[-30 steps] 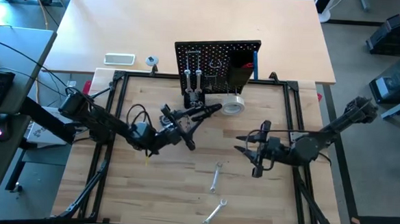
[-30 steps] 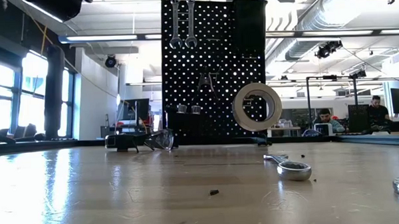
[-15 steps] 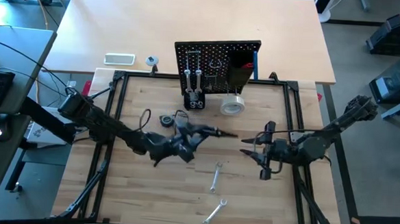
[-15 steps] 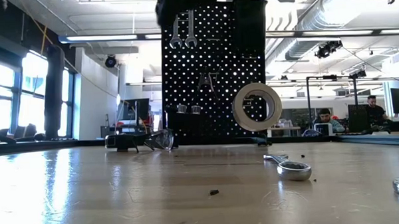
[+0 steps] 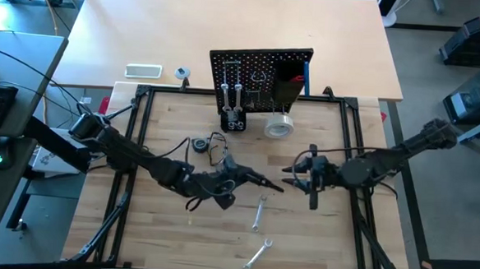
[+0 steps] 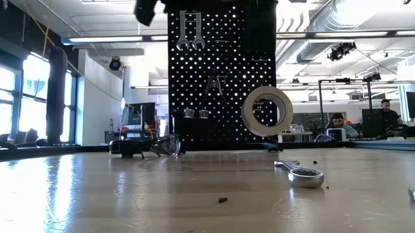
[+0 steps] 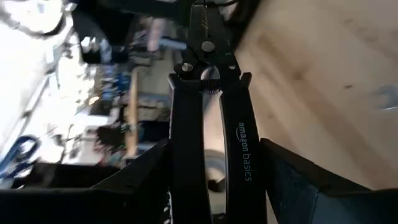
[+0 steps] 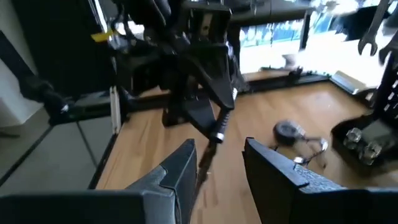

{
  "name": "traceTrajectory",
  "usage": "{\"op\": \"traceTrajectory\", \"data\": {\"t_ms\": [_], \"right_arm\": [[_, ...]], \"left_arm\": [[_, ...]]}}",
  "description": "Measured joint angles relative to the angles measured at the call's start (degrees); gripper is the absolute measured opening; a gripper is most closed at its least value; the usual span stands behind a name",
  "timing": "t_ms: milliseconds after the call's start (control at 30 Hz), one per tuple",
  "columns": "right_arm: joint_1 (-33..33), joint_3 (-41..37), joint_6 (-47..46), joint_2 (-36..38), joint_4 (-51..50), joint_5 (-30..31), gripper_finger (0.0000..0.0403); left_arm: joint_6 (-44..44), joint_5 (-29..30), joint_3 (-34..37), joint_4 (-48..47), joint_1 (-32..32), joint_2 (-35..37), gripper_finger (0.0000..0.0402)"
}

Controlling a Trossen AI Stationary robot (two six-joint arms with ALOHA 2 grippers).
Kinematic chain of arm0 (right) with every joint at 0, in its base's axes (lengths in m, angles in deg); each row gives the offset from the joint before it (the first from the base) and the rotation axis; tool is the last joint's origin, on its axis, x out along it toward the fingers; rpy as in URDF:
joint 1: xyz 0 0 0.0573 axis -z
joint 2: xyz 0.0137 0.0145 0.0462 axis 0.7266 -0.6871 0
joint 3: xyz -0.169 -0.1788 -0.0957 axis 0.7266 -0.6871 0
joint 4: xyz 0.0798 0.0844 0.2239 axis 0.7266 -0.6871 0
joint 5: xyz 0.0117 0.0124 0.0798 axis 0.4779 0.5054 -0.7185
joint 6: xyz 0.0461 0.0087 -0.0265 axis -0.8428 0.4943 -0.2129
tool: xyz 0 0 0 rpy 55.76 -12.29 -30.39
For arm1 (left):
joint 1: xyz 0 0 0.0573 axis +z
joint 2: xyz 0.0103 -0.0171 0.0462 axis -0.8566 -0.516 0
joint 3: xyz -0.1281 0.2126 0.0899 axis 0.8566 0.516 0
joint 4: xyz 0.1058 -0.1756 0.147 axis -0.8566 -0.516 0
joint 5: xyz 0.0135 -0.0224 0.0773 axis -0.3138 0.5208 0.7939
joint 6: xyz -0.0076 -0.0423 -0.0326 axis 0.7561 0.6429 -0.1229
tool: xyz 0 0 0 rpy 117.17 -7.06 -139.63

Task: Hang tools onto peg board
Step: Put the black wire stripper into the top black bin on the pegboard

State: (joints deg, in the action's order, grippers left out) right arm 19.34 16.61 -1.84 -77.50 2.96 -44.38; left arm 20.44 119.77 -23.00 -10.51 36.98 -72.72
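The black peg board [image 5: 260, 74] stands upright at the table's far side. Two silver wrenches [image 6: 189, 28] hang on its hooks, and a pale tape roll [image 5: 279, 126] hangs or leans at its lower right. Over the table's middle, my left gripper [image 5: 236, 180] is shut on black-handled pliers [image 5: 258, 180], whose nose points toward the table's right edge. My right gripper [image 5: 297, 180] stands open just past that nose, facing it; whether they touch I cannot tell. Two more wrenches [image 5: 259, 212] [image 5: 257, 255] lie flat on the table nearer the front edge. My left gripper pinches the pliers' two black handles [image 7: 239, 143] between its two fingers [image 7: 292, 180], which lie along the handles. The hold comes about level from the table's left. The pliers are lifted clear of the table, their shut nose [image 8: 208, 152] sticking out beyond the fingertips.
A small round dark thing with a wire loop [image 5: 200, 145] lies left of centre. A black block holding silver sockets [image 5: 232, 122] sits at the board's foot. A white flat device [image 5: 143, 70] lies on the far table. The black table frame [image 5: 141, 129] rims the work area.
My left gripper has carried the pliers toward the table's near and right edges, rolling its wrist. The pliers' nose has swung from pointing toward the peg board to pointing at my right gripper. My right gripper has turned to face the nose.
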Motion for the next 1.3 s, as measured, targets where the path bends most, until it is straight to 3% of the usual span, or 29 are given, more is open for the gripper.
{"op": "traceTrajectory", "data": {"t_ms": [200, 467, 800, 1033, 1300], "right_arm": [[6.0, 0.0, -4.73, -0.7, -3.27, -10.82, 0.0129], [12.39, 0.0, -9.71, -8.29, -3.41, -25.12, 0.0129], [16.73, 0.01, -11.84, -18.2, 7.87, -34.13, 0.0129], [17.52, 6.41, -11.64, -27.04, 6.98, -38.77, 0.0129], [17.55, 21.12, -7.52, -36.99, -10.06, -37.23, 0.0129]], "left_arm": [[4.35, -5.77, -2.88, -9.85, 0.2, 0.0, 0.0204], [5.56, -11.06, -3.17, -12.93, 0.98, 0.0, 0.0204], [7.89, -17.09, -3.17, -16.74, 1.9, -0.12, 0.0204], [8.81, -20.09, -3.17, -19.09, 2.14, -1.38, 0.0204], [9.4, -18.75, -3.17, -19.33, 1.77, -1.84, 0.0204]]}}
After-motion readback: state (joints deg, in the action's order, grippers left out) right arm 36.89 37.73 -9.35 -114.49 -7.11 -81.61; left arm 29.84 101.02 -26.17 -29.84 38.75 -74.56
